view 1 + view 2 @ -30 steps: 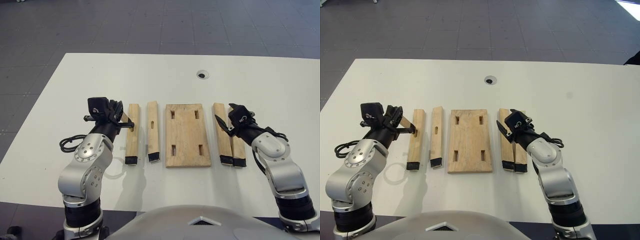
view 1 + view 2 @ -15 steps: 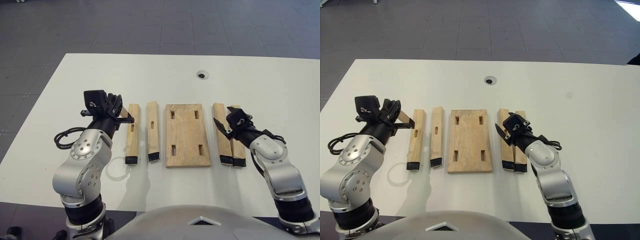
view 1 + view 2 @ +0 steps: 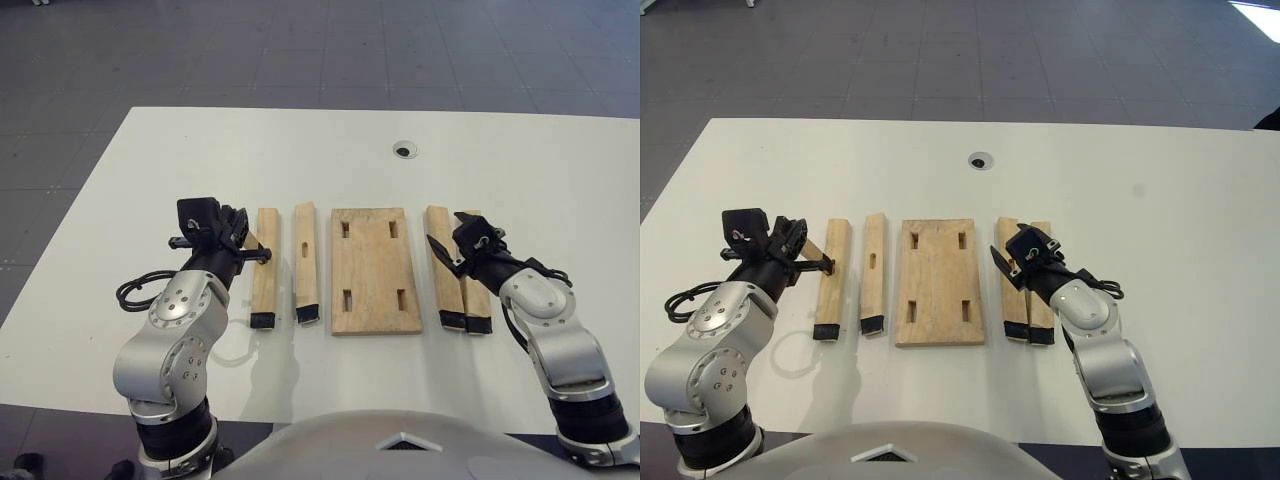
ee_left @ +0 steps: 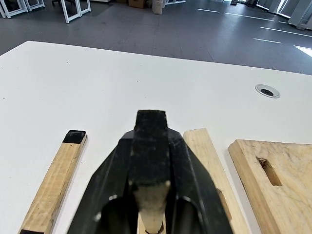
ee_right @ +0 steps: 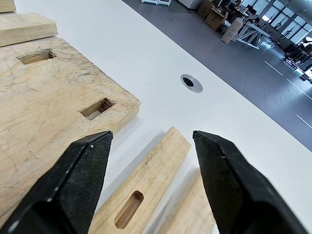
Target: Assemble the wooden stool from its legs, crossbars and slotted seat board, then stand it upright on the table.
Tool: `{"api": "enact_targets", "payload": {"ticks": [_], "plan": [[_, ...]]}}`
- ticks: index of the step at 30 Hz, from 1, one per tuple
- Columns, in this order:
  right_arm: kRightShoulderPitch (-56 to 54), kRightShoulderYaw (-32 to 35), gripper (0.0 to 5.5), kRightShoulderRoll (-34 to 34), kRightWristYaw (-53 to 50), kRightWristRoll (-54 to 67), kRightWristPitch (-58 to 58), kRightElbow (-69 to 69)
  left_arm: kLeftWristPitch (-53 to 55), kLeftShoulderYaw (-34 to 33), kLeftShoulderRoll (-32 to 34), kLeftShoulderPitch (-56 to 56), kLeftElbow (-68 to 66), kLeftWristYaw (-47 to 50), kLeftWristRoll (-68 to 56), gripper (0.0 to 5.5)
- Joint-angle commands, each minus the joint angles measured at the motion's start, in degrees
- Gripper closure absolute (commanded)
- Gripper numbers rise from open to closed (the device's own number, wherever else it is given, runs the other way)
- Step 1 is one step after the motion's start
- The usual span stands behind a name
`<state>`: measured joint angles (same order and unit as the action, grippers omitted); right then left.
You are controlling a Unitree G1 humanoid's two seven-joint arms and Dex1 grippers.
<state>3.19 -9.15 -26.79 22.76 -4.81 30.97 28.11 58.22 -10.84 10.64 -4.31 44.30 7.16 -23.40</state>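
The slotted seat board (image 3: 375,270) lies flat mid-table. Two legs (image 3: 265,265) (image 3: 306,262) lie to its left and two more (image 3: 443,265) (image 3: 478,295) to its right, all with black end caps. My left gripper (image 3: 243,250) is shut on a short wooden crossbar (image 3: 814,252); the pale wood also shows between the fingers in the left wrist view (image 4: 152,207). The crossbar's tip meets the leftmost leg at its slot. My right gripper (image 3: 447,250) hangs open just above the inner right leg (image 5: 146,185), near the seat board's edge (image 5: 44,112).
A round cable hole (image 3: 404,150) sits in the white table (image 3: 560,180) behind the parts. A black cable (image 3: 135,290) loops beside my left arm. Bare table lies to the far left, far right and at the back.
My left gripper shifted only slightly with the crossbar, staying by the leftmost leg's slot. The right gripper sank slightly.
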Motion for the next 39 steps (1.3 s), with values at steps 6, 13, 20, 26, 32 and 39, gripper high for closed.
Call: {"api": "enact_targets", "payload": {"ticks": [6, 13, 20, 26, 32, 39], "plan": [[-0.3, 0.2, 2.47, -0.1, -0.2, -0.5, 0.9, 0.5, 3.0, 0.2, -2.0, 0.4, -2.9, -1.0, -0.5, 5.07], [0.2, 0.1, 2.47, -0.2, -0.2, -0.6, 0.9, 0.5, 1.6, -0.1, -0.3, 4.3, -1.7, -1.2, 1.2, 5.07], [0.3, -0.1, 2.47, -0.2, -0.3, -0.7, 0.8, 0.5, 2.1, 0.5, -1.7, 4.5, -0.3, -1.5, 1.2, 5.07], [0.3, -0.3, 2.47, 0.2, -0.5, -0.8, 1.0, 0.7, 1.1, 1.2, -1.5, 2.2, -2.3, -2.9, 1.9, 5.07], [0.7, -0.1, 2.47, 0.2, -0.7, -0.7, 1.2, 1.0, -2.6, 0.9, -0.2, -0.5, -5.4, -4.0, 4.0, 5.07], [0.3, -0.1, 2.47, 0.1, -0.7, -0.5, 1.2, 0.6, -4.1, 0.4, -1.0, 0.2, -6.6, -4.3, 4.6, 5.07]]}}
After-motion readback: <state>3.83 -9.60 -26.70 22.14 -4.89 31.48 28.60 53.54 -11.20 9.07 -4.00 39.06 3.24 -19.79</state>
